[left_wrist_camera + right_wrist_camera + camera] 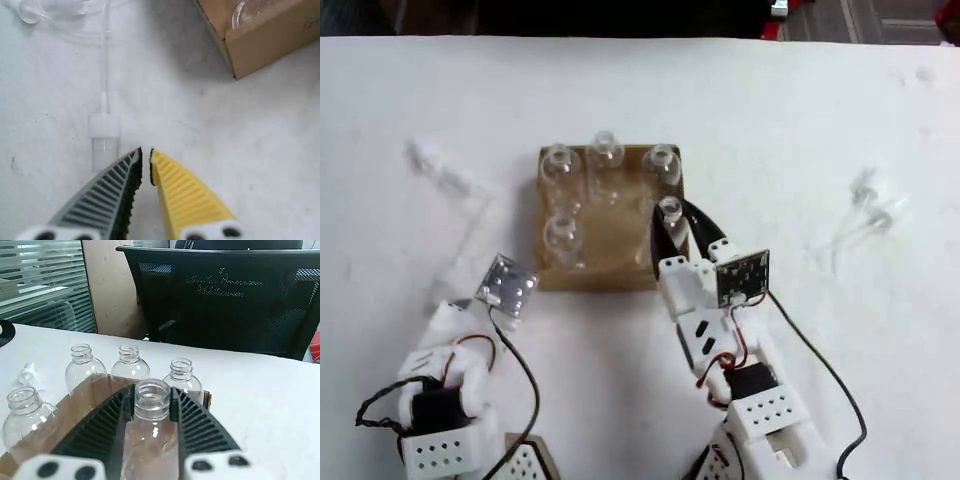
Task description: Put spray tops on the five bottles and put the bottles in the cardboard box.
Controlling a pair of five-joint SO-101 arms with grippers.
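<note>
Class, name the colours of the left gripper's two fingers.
The left gripper has one grey finger, one yellow; left wrist view shows it best.

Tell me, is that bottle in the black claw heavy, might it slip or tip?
Probably light: the bottle looks empty, thin clear plastic. It might slip, since the right gripper pinches only its neck. Tall and narrow, it could tip if nudged.

Bright, diffuse light bleaches the white table (820, 130) in the high view, leaving a dark band at 12 o'clock, while in the wrist views a soft shadow lies beside the box (270, 45), small glints mark the bottles (82, 372), and daylight glows through blinds (40, 280).
</note>
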